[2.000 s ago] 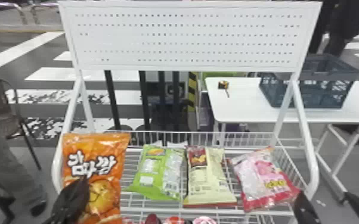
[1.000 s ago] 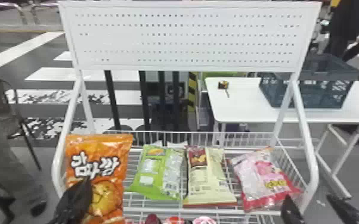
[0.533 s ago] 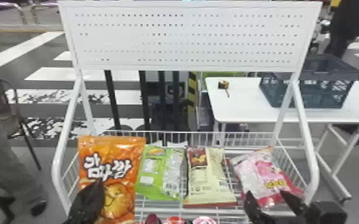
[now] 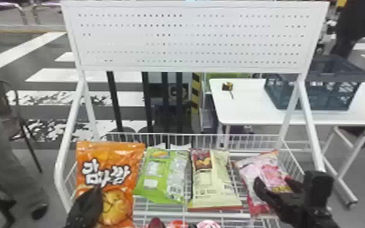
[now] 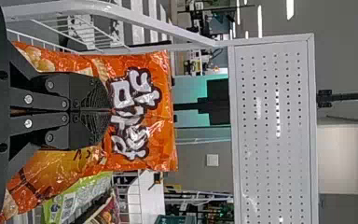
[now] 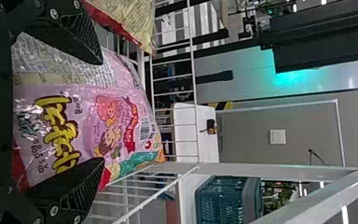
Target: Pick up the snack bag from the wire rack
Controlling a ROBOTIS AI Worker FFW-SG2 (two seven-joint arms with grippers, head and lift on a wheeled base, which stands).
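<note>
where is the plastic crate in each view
Head view: crate at right, on the white table.
Left wrist view: crate cut off by the picture's edge, by the table.
Right wrist view: crate behind the rack's white bars.
Shared landmark: the white table.

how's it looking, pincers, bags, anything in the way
Left pincer shut on orange bag. Right pincer open, pink bag between its fingers. Nothing else between them.
</note>
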